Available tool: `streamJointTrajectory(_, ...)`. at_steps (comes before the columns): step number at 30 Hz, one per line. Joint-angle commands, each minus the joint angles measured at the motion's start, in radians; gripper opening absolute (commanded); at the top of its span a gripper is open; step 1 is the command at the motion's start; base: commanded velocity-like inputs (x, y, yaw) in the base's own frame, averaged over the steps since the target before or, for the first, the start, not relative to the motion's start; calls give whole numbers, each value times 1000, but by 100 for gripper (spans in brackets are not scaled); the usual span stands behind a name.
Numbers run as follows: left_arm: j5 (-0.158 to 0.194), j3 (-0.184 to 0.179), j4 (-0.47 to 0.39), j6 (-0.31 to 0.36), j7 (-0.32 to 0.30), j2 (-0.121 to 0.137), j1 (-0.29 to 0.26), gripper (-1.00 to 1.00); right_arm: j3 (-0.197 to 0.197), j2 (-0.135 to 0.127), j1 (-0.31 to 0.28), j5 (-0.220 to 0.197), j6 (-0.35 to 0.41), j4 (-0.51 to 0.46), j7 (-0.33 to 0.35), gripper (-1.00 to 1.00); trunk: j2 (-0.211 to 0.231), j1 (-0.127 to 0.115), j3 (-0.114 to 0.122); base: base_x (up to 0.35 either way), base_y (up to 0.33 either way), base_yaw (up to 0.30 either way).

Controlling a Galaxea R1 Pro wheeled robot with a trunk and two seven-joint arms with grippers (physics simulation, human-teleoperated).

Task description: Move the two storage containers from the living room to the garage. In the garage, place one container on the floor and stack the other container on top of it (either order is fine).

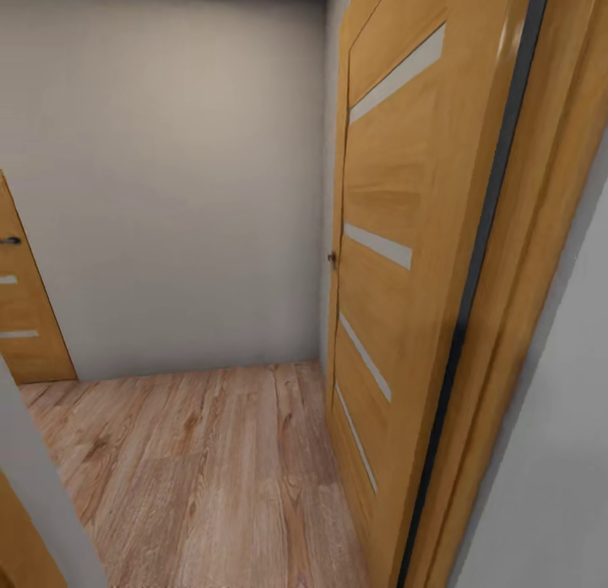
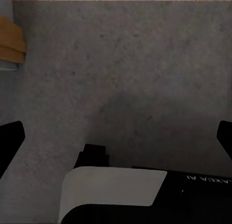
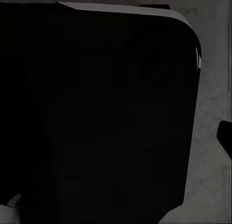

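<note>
The two storage containers are out of view. Over the dark grey speckled concrete floor (image 2: 145,64) my left gripper (image 2: 116,142) is open, its black fingertips (image 2: 9,139) at the picture's two side edges with nothing between them. My right gripper (image 3: 116,137) faces my own dark body (image 3: 96,113). One black fingertip (image 3: 226,137) stands far out at the edge over grey floor, and the other is lost against the dark, so it reads as open and empty.
Ahead in the head view lies a small hallway with light wood-plank flooring (image 1: 203,470) and a pale grey wall (image 1: 169,191). A wooden door with glass strips (image 1: 397,258) stands open close on the right. Another wooden door (image 1: 21,318) is at the left.
</note>
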Motion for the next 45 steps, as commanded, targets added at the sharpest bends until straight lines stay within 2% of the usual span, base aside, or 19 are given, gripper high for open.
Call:
streamJointTrajectory(1,10,-9,-2,5,4,0,0,100,-1,0,0,1,0,0,0,100,-1,0,-2,107,-196,215)
streamJointTrajectory(8,10,-9,-2,5,4,0,0,100,1,0,0,1,1,0,0,100,-1,0,-8,105,-153,214)
streamJointTrajectory(21,10,-9,-2,5,4,-1,0,100,3,0,0,1,0,0,0,100,-1,0,-20,68,-16,204)
streamJointTrajectory(45,10,-9,-2,5,4,-6,1,100,1,-1,0,-2,0,0,0,100,-1,0,-24,110,44,54)
